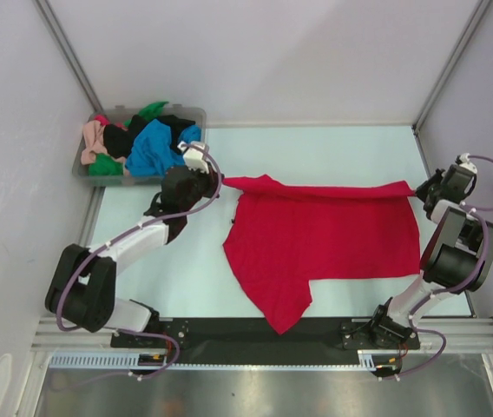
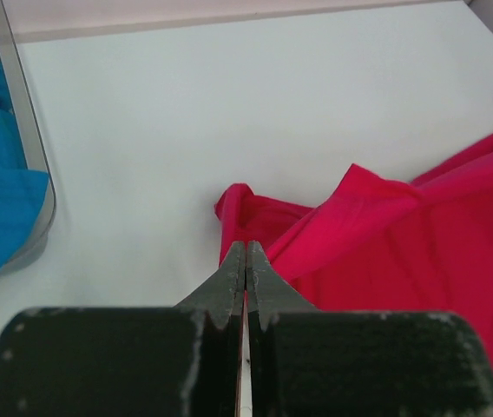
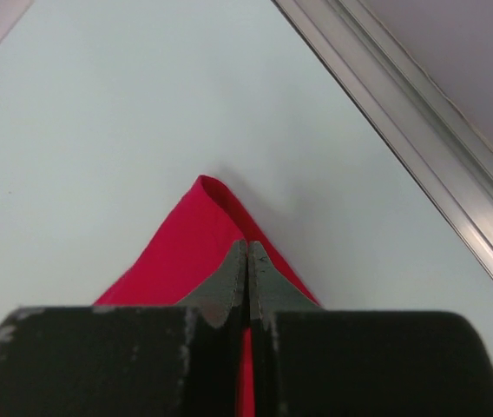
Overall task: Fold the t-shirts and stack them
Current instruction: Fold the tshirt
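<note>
Red t-shirt point(image 1: 333, 234) | corners hidden inside left tool point(image 2: 246, 249), right tool point(image 3: 247, 248)

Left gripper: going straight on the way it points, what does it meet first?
The left gripper is shut on the red t-shirt, whose bunched corner lies just past its tips. Beyond that, bare table looks free; the bin sits left of that line.

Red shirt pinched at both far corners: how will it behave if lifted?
Likely floppy: the red t-shirt bunches into folds by the left gripper. Its edge looks taut only between that and the right gripper, so the rest would probably sag. Probably light, being thin cloth.
</note>
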Controlling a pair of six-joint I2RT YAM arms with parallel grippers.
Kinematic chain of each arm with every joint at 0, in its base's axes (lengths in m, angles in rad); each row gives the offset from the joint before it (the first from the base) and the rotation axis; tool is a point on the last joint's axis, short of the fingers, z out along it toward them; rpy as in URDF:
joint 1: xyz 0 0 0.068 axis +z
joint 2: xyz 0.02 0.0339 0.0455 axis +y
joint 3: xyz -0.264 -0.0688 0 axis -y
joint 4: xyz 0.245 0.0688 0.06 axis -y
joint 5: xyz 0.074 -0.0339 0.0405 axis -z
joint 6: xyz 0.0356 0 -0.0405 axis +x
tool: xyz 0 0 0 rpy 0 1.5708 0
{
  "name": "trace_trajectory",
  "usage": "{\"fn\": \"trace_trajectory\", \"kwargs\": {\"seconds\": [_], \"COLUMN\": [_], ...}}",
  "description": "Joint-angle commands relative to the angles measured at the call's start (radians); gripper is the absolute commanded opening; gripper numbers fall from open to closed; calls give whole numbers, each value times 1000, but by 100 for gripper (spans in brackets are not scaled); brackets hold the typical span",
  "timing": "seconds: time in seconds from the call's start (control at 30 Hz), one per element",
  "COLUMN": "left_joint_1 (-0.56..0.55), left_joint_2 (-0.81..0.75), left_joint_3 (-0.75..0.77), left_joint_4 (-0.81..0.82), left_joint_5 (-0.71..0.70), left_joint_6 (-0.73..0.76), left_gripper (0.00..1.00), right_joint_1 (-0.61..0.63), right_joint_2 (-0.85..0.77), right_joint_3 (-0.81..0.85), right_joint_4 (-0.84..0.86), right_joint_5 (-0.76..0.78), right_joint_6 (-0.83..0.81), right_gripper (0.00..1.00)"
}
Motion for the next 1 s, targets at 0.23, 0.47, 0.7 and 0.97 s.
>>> {"fn": "trace_trajectory", "kwargs": {"seconds": [0.23, 0.47, 0.7, 0.97], "left_joint_1": [-20, -37, -48, -80], "left_joint_2": [-100, -110, -116, -108], "left_joint_3": [-123, -154, -194, -205], "left_joint_4": [-14, -34, -40, -77], "left_joint_5": [1, 1, -4, -19], "left_joint_6": [61, 98, 92, 113], "left_gripper": [0, 0, 0, 0], "right_joint_1": [-49, -49, -49, -49], "right_joint_2": [-88, -86, -111, -138], "right_joint_3": [-93, -80, -93, -103], "right_joint_4": [31, -48, -111, -180], "right_joint_5": [16, 25, 75, 96], "right_joint_6": [-16, -24, -50, -85], "right_gripper": [0, 0, 0, 0]}}
